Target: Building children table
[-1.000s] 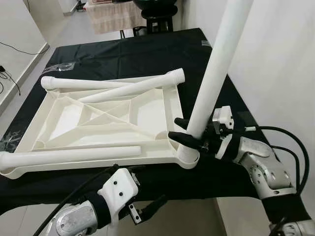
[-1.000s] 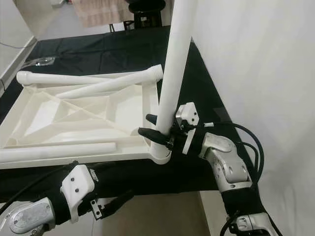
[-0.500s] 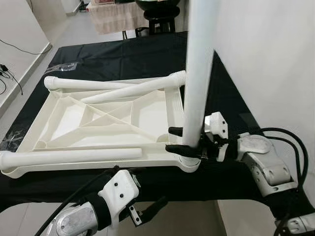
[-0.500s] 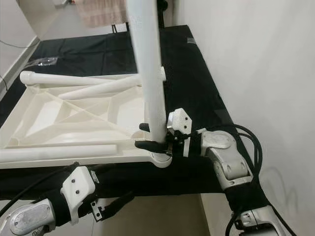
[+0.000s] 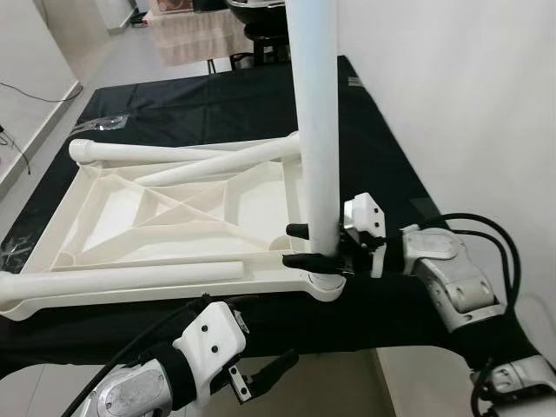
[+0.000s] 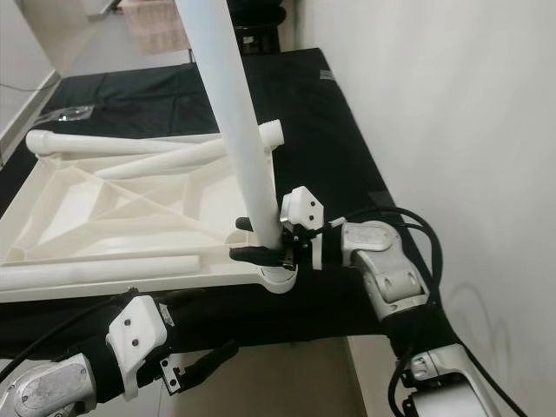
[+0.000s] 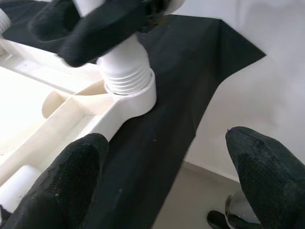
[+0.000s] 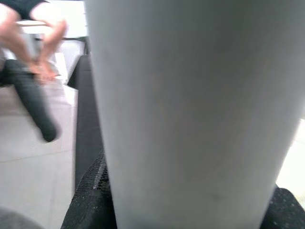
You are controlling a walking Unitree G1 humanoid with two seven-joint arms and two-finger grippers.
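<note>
Hanging low at the bottom left of the frame, the left gripper sits below the near edge of a table draped in a black cloth, its two black fingers spread wide and holding nothing. Just above it, at the lower centre, the right gripper is clamped around the base of a white table leg, its black fingers pinching the tube from both sides right above the threaded end. That leg stands nearly upright, leaning slightly toward the upper left, with its threaded end seated in the round corner socket at the near right of an upturned white tabletop, which fills the left and centre of the frame with its ribbed underside facing up. One loose leg lies along the tabletop's near edge at the lower left, and two more legs lie crossed along its far edge, toward the upper left. A white wall runs up the right side, and a dark stool stands on the floor at the top centre.
</note>
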